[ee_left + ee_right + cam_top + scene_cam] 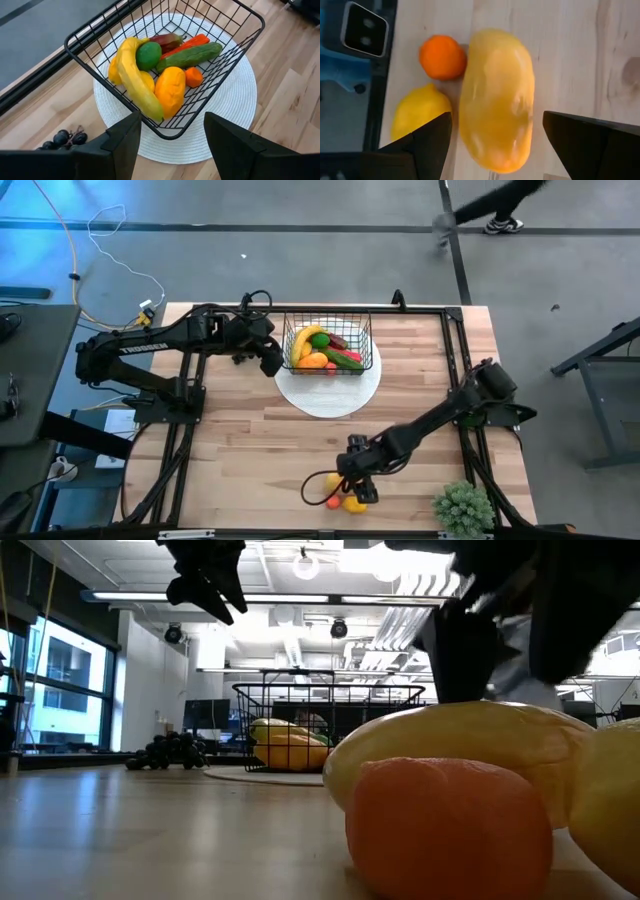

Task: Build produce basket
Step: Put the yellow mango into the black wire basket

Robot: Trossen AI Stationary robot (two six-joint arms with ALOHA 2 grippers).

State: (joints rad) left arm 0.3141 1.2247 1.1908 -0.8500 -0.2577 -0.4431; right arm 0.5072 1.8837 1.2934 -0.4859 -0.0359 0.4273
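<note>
wooden table (250, 450) edge nearby, right hand (492, 142) (open) over yellow fruit (496, 100)

Black wire basket (328, 345) of produce (150, 75) on white disc; three yellow-orange fruits (495, 100) loose near table edge.

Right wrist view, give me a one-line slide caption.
Open right gripper poised over a long yellow fruit beside a small round orange fruit and a yellow lemon on the wooden table.
</note>
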